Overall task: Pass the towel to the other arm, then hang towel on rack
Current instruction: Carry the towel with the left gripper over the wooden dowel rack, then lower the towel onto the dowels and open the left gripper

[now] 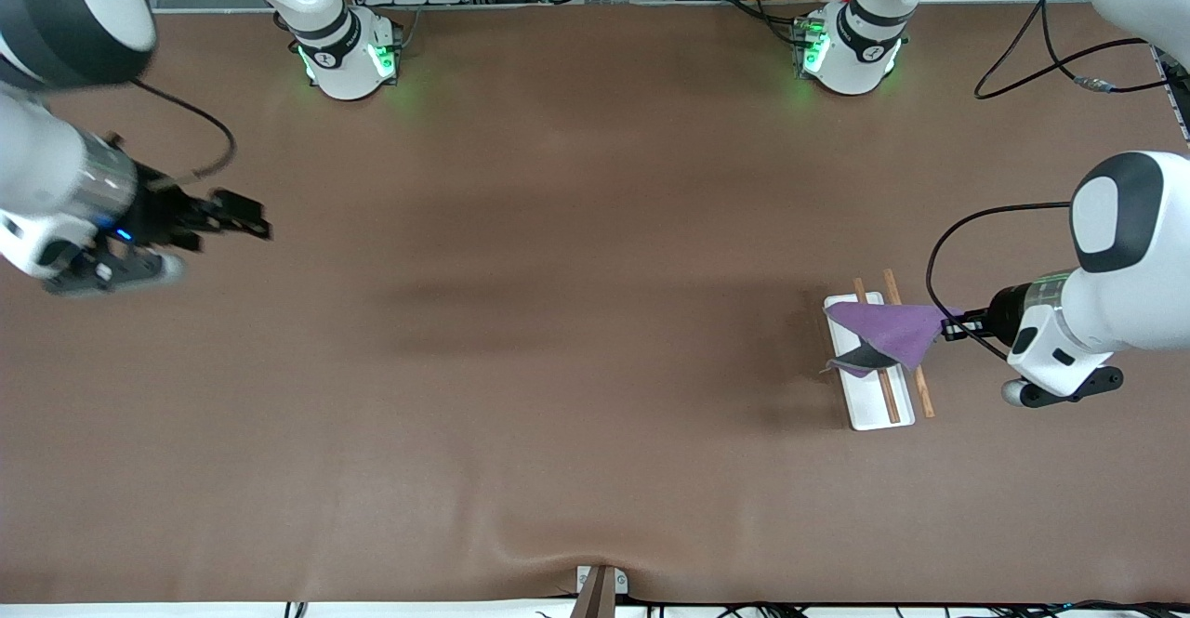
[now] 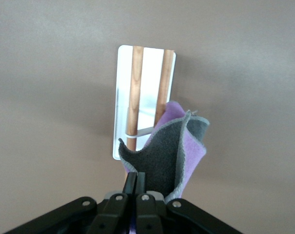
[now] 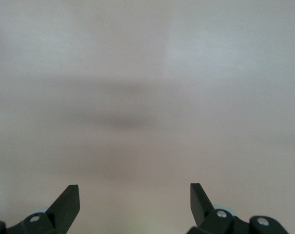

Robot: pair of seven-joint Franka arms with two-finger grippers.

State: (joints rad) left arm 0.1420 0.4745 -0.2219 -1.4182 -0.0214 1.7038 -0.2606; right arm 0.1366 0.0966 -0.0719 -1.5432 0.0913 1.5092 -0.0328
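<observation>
At the left arm's end of the table, in the part nearer the front camera, the rack [image 1: 869,386] lies flat: a white base carrying two thin wooden rods. Over it hangs the towel [image 1: 891,332], purple with a grey reverse, draped partly across the rods and base. The left gripper [image 1: 950,327] is pinching one corner of the towel, fingers pressed together on the cloth; the left wrist view confirms the fold bunched directly ahead of the closed fingers [image 2: 136,183], with the rods visible past it.

Judgement: the hand-over appears complete and the hanging step is in hand. To do it well, the cloth should be carried squarely across both rods so that roughly equal lengths fall on either side, then lowered until it rests on them before release. Letting go with most of the cloth on one side risks it sliding off onto the table [image 1: 558,321].

Toward the right arm's end, the right gripper [image 1: 244,218] moves over bare tabletop, fingers spread wide and holding nothing, well apart from the rack
</observation>
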